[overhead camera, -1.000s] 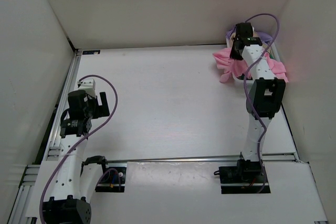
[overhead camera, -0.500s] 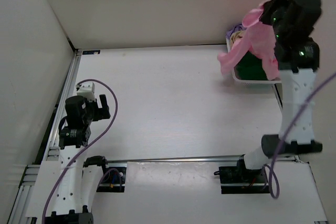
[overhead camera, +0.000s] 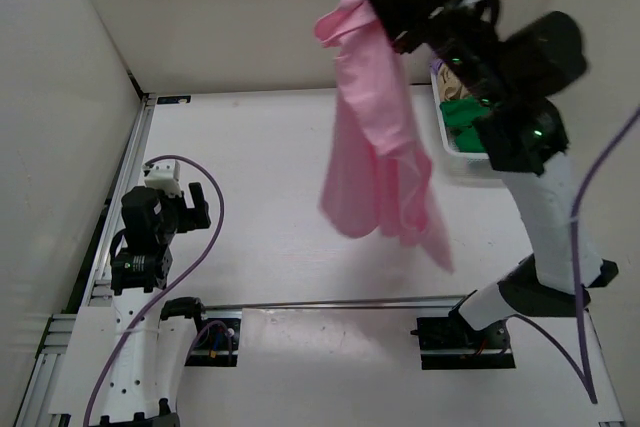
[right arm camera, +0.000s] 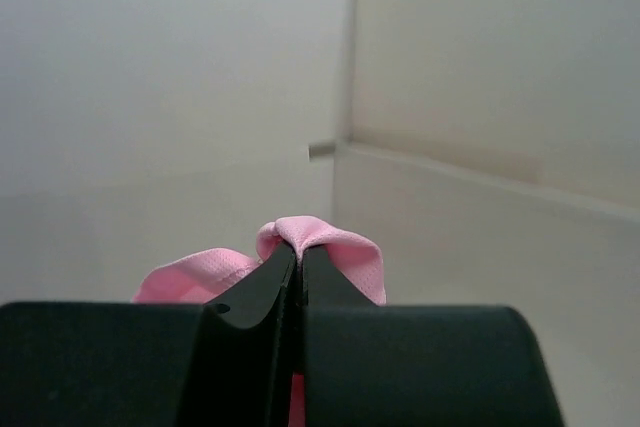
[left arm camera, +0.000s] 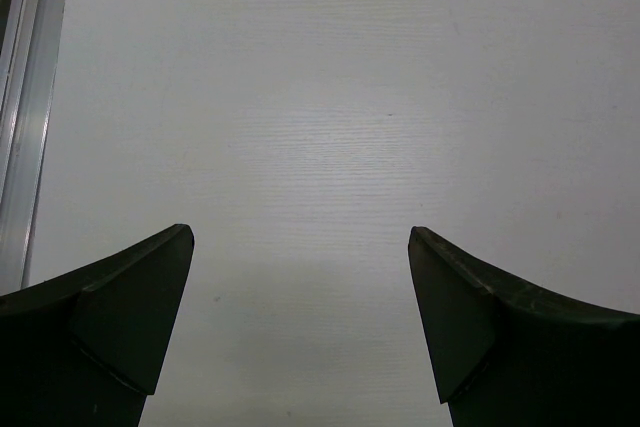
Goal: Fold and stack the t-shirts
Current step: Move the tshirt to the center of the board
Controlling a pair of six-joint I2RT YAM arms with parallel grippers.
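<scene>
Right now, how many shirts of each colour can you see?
pink shirt: 1
green shirt: 1
tan shirt: 1
purple shirt: 1
Total: 4 in view. The right arm hides part of the basket, so there may be more.

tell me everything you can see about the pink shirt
The soft plain pink cloth t-shirt hangs unfolded in a long crumpled drape, with lengthwise folds and an uneven lower edge. A small bunch at its top is pinched between the shut fingers of the right pincer, held high over the white table. Nothing else appears to touch it; whether its lowest corner reaches the table cannot be told.
</scene>
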